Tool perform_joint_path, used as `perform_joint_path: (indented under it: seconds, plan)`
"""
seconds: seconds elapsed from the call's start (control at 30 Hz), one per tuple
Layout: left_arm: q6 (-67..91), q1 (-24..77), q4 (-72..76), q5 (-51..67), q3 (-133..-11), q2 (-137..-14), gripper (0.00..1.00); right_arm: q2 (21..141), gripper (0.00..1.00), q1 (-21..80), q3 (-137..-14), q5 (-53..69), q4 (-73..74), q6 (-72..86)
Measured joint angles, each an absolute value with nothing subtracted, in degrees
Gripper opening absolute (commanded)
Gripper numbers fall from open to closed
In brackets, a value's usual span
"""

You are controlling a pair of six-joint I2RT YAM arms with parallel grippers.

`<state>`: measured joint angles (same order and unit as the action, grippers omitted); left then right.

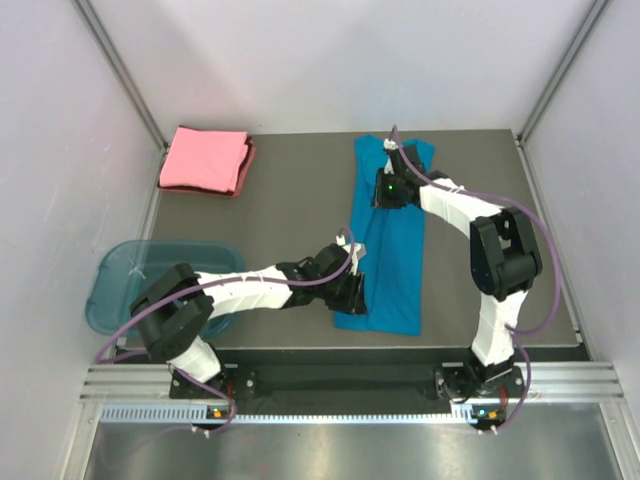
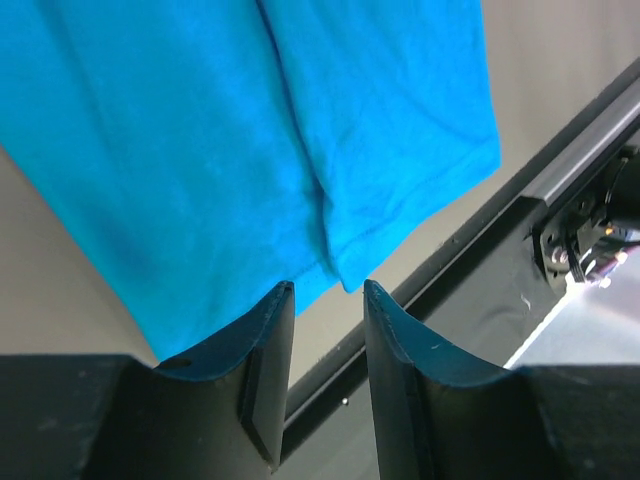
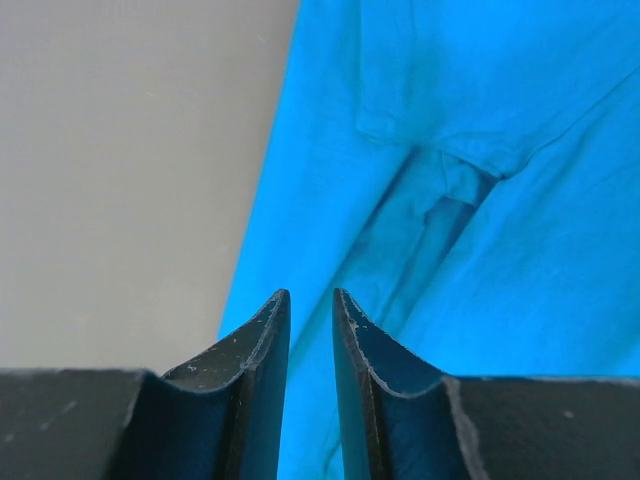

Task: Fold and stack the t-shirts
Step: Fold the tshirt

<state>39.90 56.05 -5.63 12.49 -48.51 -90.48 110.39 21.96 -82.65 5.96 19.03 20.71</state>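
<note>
My left gripper (image 2: 328, 288) at the near hem and right gripper (image 3: 310, 294) toward the far end stand slightly parted, grasping nothing, I think ready to pinch the long-folded teal-blue cloth t-shirt (image 1: 395, 270) lying on the grey table (image 1: 290, 200).

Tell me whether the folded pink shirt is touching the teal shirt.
Apart. The top view shows bare table between the pink shirt, far left, and the teal shirt, right of centre.

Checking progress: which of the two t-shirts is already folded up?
The salmon-pink t-shirt, a compact square at far left; the teal-blue t-shirt lies as a long strip between the arms.
</note>
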Motion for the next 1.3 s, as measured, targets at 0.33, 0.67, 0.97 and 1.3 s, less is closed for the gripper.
perform_joint_path:
  seconds: [0.33, 0.67, 0.97, 1.3]
  plan:
    - [40.69, 57.89, -3.40, 11.46, -48.07, -90.65, 0.38, 112.68, 0.26, 21.85, -82.61, 2.15, 20.36, 19.49]
    - [40.93, 58.46, -3.01, 11.42, -48.05, -93.06, 0.37, 116.03, 0.26, 21.23, -82.63, -0.51, 21.56, 19.53]
    - [41.32, 58.61, -2.96, 11.46, -48.05, -94.67, 0.36, 117.19, 0.26, 20.84, -82.94, -0.38, 22.09, 19.68]
    - [41.89, 59.13, -2.02, 11.49, -48.05, -95.64, 0.35, 117.19, 0.22, 20.82, -82.91, -0.32, 21.26, 21.06]
